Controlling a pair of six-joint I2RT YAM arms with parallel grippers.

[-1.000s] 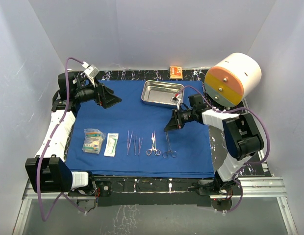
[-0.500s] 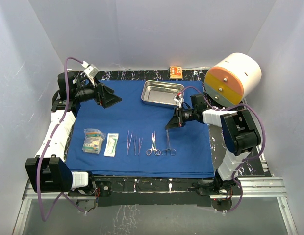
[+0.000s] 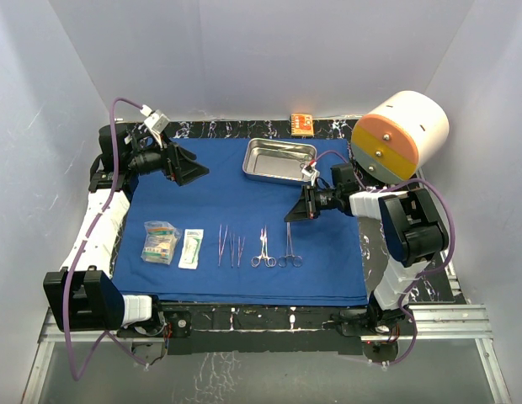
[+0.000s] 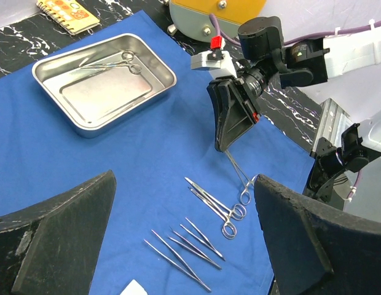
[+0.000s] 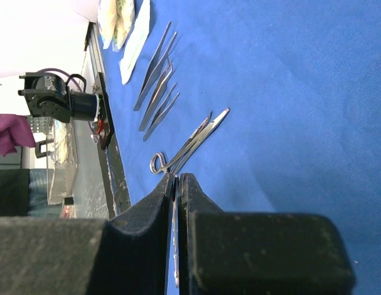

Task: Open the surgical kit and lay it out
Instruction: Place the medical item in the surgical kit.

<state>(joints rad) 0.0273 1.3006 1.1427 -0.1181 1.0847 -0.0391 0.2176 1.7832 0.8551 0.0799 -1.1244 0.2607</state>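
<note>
Setting a slender steel clamp [image 3: 290, 244] into the row, the right hand [image 3: 289, 218] has its fingers pressed together on the clamp's tip, while the ring handles rest on the blue cloth [image 3: 210, 198]. Over the last second the clamp has swung from a skewed line to lie parallel, just beside a second clamp [image 3: 263, 249] at its 9 o'clock, and the hand has eased slightly toward 12 o'clock. That probably leaves only the release here, plus one more instrument [image 4: 109, 61] lying in the shiny, round-cornered steel tray [image 3: 254, 171] at 12 o'clock. Thin pointed forceps [image 3: 230, 246] and a flat white packet and a clear, crinkly one [image 3: 160, 241] continue the row toward 9 o'clock. The left hand [image 3: 196, 171], fingers spread wide and holding nothing, hovers at 10 o'clock. The matte cloth lies flat over a black marbled tabletop [image 3: 244, 128].
</note>
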